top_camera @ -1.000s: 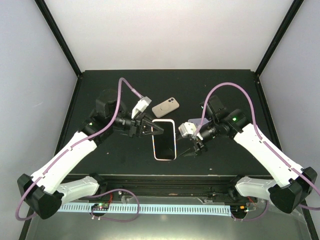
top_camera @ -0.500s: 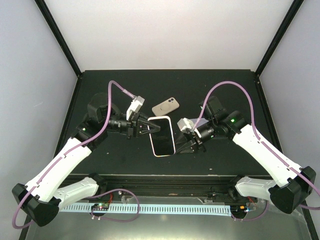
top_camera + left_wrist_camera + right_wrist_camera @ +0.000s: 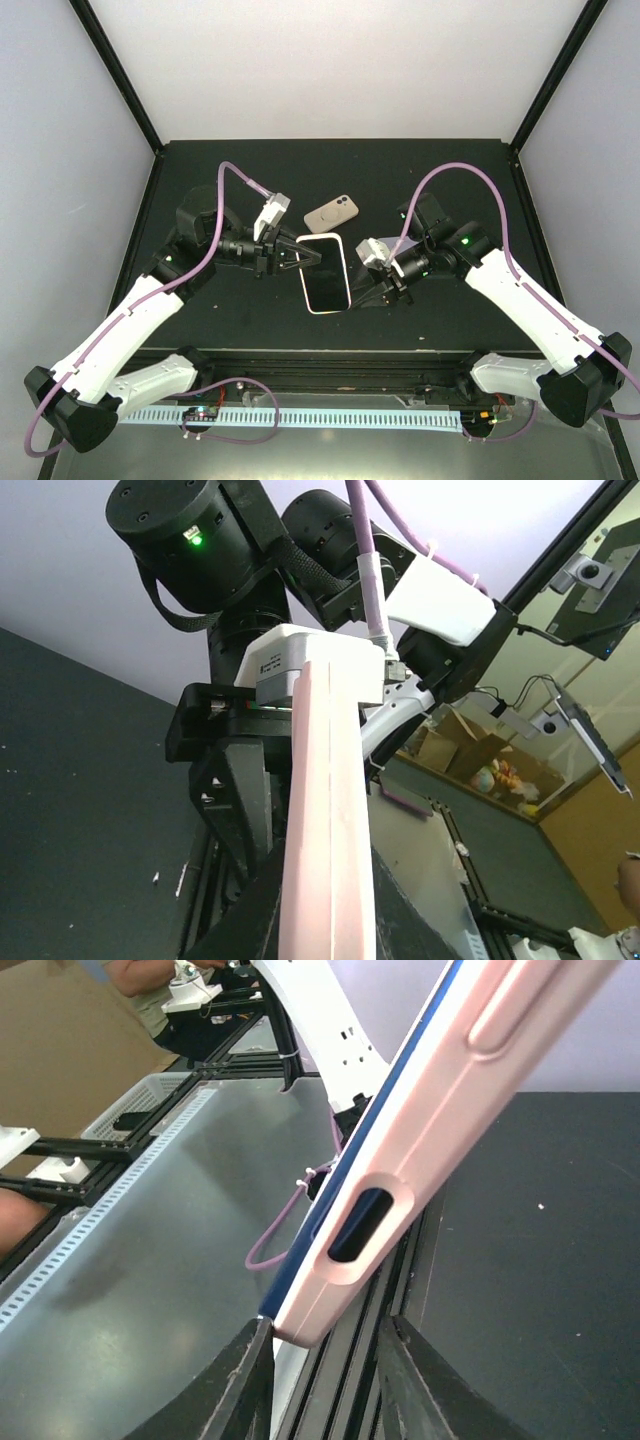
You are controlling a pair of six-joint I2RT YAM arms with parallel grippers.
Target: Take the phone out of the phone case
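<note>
Cased phone between two grippers
The phone (image 3: 326, 280), inside its pink case (image 3: 325, 810), lies mid-table (image 3: 450, 180). The left gripper (image 3: 312, 255), at its 9 o'clock, pinches the case edge. The right gripper (image 3: 372, 293), at 3 o'clock, straddles the opposite edge, grip unclear.

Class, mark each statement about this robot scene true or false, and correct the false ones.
1. Both grippers hold the pink phone case. True: the left gripper and right gripper each clamp one edge.
2. The phone is out of its case. False: it sits inside the case.
3. A beige device lies on the table. True.
4. The left gripper holds the beige device. False: it lies free, beyond the phone.
</note>
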